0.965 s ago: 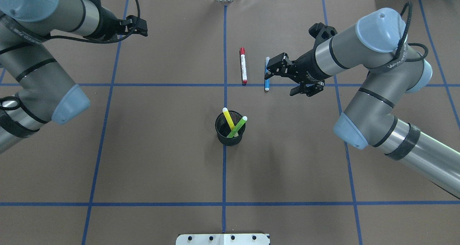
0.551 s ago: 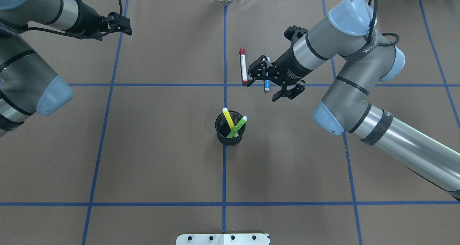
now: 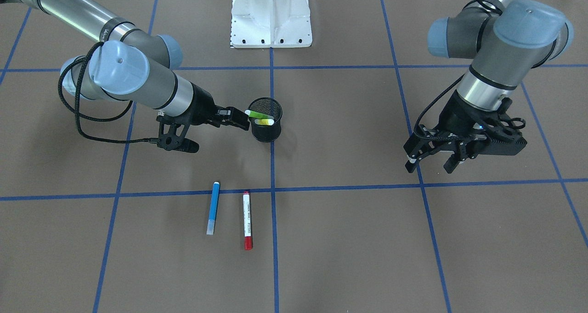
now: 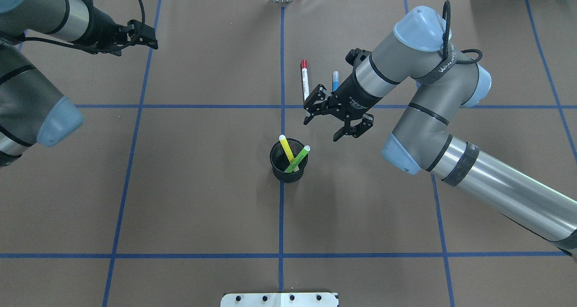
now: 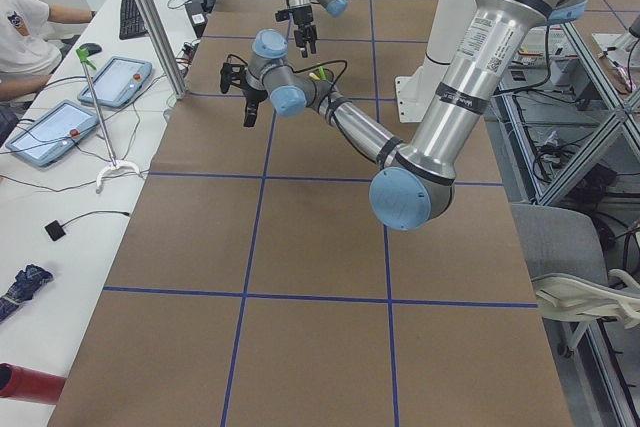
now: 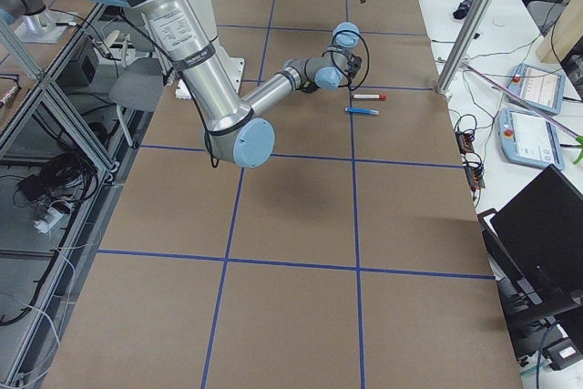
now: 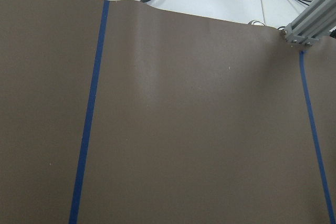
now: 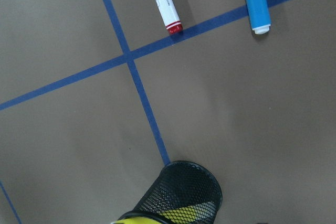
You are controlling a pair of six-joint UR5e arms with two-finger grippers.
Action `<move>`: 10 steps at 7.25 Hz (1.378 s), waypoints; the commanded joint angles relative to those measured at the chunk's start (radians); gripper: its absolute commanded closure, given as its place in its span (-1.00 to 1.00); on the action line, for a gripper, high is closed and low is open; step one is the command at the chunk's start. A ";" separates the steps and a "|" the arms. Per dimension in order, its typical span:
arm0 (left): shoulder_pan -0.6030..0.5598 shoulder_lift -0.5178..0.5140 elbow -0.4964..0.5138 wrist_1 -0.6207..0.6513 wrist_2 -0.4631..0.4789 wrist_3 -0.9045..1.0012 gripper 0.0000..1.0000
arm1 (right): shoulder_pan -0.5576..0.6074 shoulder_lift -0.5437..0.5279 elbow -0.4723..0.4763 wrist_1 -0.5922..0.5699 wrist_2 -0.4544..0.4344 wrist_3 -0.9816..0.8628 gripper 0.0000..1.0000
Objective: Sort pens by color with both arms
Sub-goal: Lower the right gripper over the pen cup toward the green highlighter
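**A:** Where had your right pincer got to?

**B:** My right pincer (image 4: 309, 112) had swung away from the blue pen (image 3: 213, 208) during that last 1 second and come toward the black mesh cup (image 3: 266, 133). Its jaws stood apart and carried nothing. In the front view it hung close beside the cup's rim, and I could not tell whether it touched.

**A:** And the pens?

**B:** The blue pen lay flat on the table (image 4: 203, 185), parallel to the white pen with the red cap (image 3: 247, 221), near it but apart. Neither had shifted. The yellow pen (image 4: 286, 147) and the lime-green pen (image 4: 298, 159) leaned crossed inside the cup, as before.

**A:** Your other arm?

**B:** My left pincer (image 3: 429, 166) was spread and empty too. It had drawn back toward its far corner, well apart from everything.

**A:** What did that mean for the sorting?

**B:** I judged 2 pens laid out and 2 left in the cup, so my next step was a grasp on 1 of the raised tips. Because they crossed, pulling 1 might have dragged the other or tipped the cup.
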 commanded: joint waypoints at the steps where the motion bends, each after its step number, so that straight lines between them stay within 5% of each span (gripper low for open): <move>1: -0.002 0.012 -0.002 -0.001 -0.016 -0.001 -0.97 | -0.015 0.005 0.000 -0.001 0.029 0.050 -0.56; 3: -0.002 0.012 0.000 -0.001 -0.016 -0.001 -0.97 | -0.037 0.011 -0.007 -0.002 0.024 0.047 -0.55; 6: -0.002 0.012 -0.002 -0.001 -0.014 -0.001 -0.98 | -0.038 0.011 -0.008 -0.002 0.021 0.042 -0.18; 10: -0.002 0.019 -0.008 -0.001 -0.014 -0.003 -0.98 | -0.052 0.020 -0.014 -0.001 0.006 0.042 -0.17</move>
